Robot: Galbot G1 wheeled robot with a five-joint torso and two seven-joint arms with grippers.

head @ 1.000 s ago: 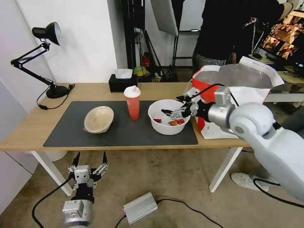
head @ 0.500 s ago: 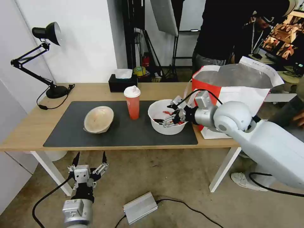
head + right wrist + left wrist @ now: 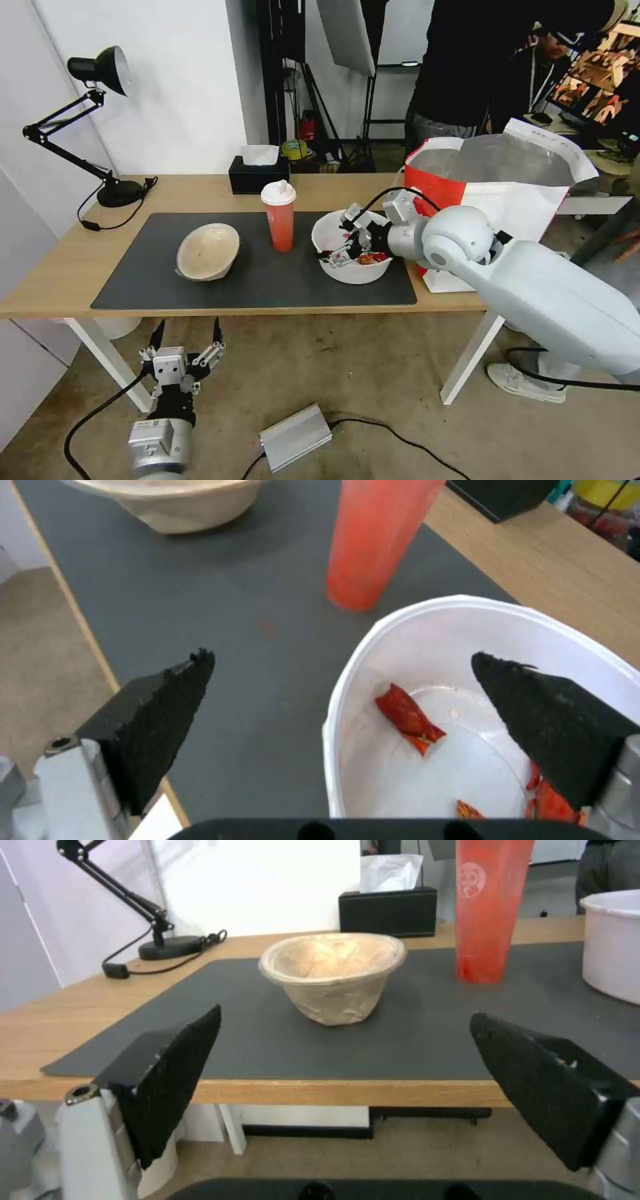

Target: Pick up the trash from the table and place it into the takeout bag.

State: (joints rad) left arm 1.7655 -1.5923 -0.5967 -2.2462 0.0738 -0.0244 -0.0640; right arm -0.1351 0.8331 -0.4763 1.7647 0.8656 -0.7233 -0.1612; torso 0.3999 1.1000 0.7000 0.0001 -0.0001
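Trash sits in three pieces on the dark grey mat (image 3: 267, 280) of the light-wood desk (image 3: 67, 260): a shallow beige bowl (image 3: 208, 251) toward the left, a tall red cup (image 3: 279, 218) with a white lid in the middle, and a wide white bowl (image 3: 351, 248) holding red crayfish shells (image 3: 408, 717) toward the right. The right tool (image 3: 338, 239) reaches over the white bowl with its fingers spread wide and nothing between them; in the right wrist view one finger (image 3: 557, 725) hangs over the bowl's inside and the other (image 3: 160, 715) over the mat outside the rim, so the near wall of the bowl lies between them, and whether either touches it cannot be told. The white and red takeout bag (image 3: 500, 193) stands open on the desk's right end, just beside the white bowl, its silver lining showing. The left tool (image 3: 187, 333) hangs low in front of the desk's near edge, fingers wide apart and empty, facing the beige bowl (image 3: 332, 975). A black tissue box (image 3: 257, 175) and a black desk lamp (image 3: 100, 73) stand along the far side.
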